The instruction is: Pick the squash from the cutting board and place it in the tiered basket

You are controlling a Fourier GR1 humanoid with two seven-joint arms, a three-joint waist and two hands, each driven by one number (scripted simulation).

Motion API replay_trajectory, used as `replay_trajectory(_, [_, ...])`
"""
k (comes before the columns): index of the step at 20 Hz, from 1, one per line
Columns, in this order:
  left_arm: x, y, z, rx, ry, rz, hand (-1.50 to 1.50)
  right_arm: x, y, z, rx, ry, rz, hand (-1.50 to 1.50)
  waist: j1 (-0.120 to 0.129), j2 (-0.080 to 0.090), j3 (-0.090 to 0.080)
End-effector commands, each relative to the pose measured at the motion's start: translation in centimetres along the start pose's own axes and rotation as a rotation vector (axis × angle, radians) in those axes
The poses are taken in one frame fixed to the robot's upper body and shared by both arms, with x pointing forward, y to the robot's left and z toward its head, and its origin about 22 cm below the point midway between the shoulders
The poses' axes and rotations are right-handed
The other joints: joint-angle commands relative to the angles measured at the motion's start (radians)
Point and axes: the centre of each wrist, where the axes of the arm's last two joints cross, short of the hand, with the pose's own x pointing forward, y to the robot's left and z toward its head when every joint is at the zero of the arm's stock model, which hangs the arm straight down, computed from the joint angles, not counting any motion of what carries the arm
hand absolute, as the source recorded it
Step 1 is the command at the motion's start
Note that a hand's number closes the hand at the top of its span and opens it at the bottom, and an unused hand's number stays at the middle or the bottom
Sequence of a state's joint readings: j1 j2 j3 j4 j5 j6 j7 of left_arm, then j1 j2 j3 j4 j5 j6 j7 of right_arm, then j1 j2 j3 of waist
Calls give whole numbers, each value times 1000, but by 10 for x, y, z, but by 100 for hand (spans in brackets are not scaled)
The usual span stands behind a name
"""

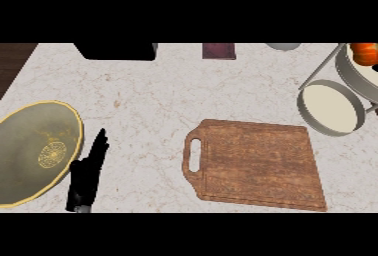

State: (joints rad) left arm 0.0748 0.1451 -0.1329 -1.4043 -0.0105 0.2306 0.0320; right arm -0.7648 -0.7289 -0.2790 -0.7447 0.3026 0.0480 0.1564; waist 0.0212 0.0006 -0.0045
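The wooden cutting board (255, 167) lies right of centre with nothing on it, its handle slot facing left. The tiered basket (330, 108) of grey wire with round cream trays stands at the right edge. An orange squash (363, 52) sits in its upper tray, cut off by the view's right edge. My left hand (87, 172) rests at the lower left, its fingers straight and pointing up, holding nothing. It is far from the board and the basket. My right hand does not show.
A large olive plate (33, 150) with a gold rim lies at the left, touching my left hand's side. Along the far edge stand a black box (118, 50), a maroon object (219, 50) and a grey bowl (283, 46). The counter ends at the top left corner (13, 62).
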Motion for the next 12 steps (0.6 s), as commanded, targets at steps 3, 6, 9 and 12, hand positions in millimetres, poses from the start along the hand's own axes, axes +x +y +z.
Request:
replay_trajectory(3, [-7,0,-1,3,31,9,0,-3,5,-8,0,-31,-267,-150,-4,5,5])
replay_trajectory(6, [-2,-7,-8,18,10,18,0,-21,-12,-3,-30,-41,-376,-150,-19,2,5])
replay_trajectory(9, [11,-3,-5,20,-16,11,0,3,-32,-8,-176,-82,-418,-150,-6,3,5])
replay_trajectory(12, [3,1,-9,17,-1,-11,0,-17,-68,1,-349,-46,-450,-150,-21,2,5])
